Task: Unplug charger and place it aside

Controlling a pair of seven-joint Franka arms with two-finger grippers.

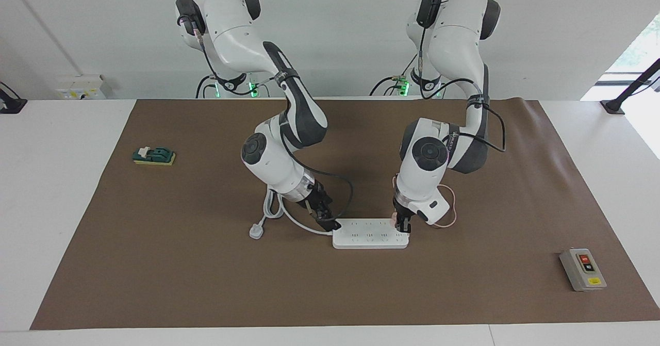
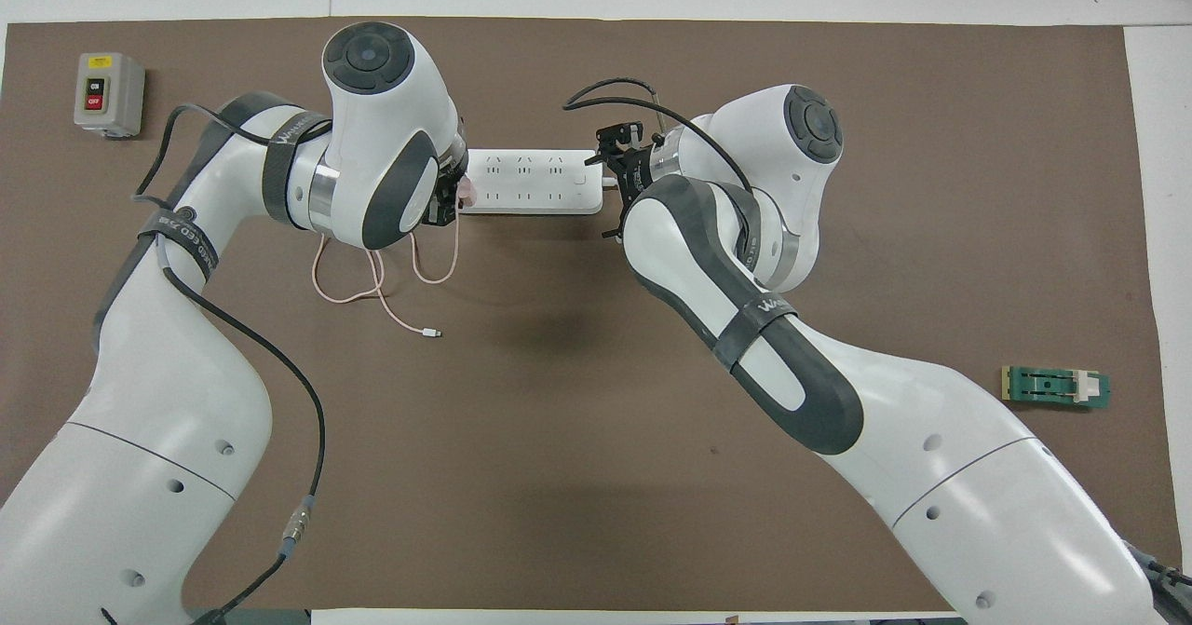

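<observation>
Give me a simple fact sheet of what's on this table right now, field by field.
charger: pink cube plugged into the power strip, at the left arm's end
left gripper: shut on the charger
right gripper: at the strip's cord end
charger cable: looped on the mat, nearer the robots
elsewhere: grey switch box, green block
</observation>
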